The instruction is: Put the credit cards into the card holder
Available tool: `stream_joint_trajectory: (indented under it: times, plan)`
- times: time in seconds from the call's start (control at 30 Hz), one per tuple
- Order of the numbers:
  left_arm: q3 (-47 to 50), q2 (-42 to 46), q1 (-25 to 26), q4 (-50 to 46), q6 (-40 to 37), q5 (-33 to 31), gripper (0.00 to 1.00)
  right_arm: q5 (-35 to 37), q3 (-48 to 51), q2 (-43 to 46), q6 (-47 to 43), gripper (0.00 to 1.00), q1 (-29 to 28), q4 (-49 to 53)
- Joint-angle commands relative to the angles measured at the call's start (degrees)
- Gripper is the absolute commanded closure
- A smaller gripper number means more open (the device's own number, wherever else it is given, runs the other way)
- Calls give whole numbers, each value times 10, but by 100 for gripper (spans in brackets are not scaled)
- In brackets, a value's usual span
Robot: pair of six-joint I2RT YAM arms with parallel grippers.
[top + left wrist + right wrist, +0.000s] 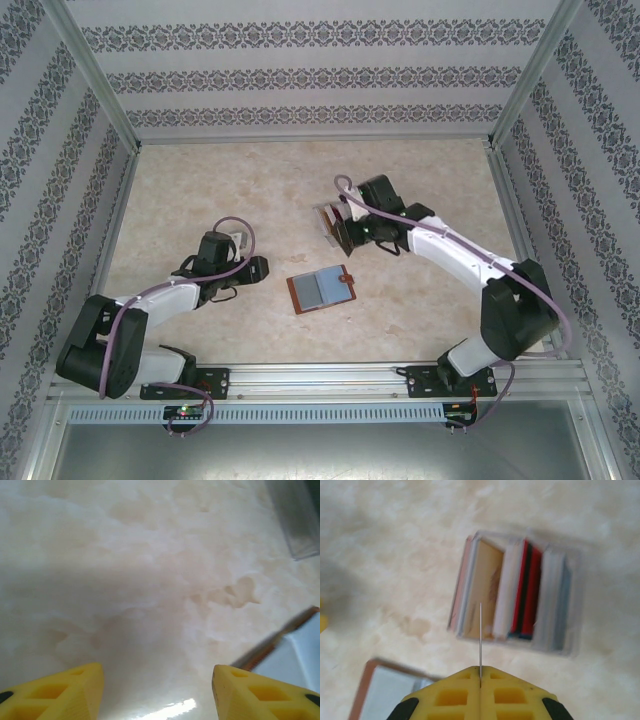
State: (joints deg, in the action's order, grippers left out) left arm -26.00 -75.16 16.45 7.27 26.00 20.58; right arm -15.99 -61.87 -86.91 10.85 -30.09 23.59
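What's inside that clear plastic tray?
The clear tray holds cards standing on edge, side by side: white, red, dark and greyish, one leaning to show a tan face. Neighbours cover most faces, so printing and exact count are hidden.

Back wall (pixel 320 75): pale paper, level bands of dark floral ornament.
Left wall (pixel 45 150): same paper, bands slanting toward the far corner.
Right wall (pixel 590 130): same paper, mirrored slant.
Table (pixel 200 190): beige marble look, cloudy cream and tan blotches.
Frame post (pixel 95 75): bare aluminium, at the far left corner.
Rail (pixel 320 378): ribbed aluminium along the near table edge.
Light: soft, even, faint shadows; white glare patch (pixel 167 709) on the tabletop.
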Motion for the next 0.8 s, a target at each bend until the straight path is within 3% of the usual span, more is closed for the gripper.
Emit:
stream_joint_trajectory:
  times: [0.0,0.13,0.3,0.77]
  plan:
    - [-1,14,17,38,-29,66,41,-160,72,27,53,100,6,-52]
    - [-20,12,60,20,-63,67,42,-239,160,36,99,99,8,-133]
    - [-35,-24,94,5,-76,14,47,-325,213,-12,138,99,27,-229]
    - [-65,-97,140,11,-73,3,70,-365,207,-106,143,100,52,-283]
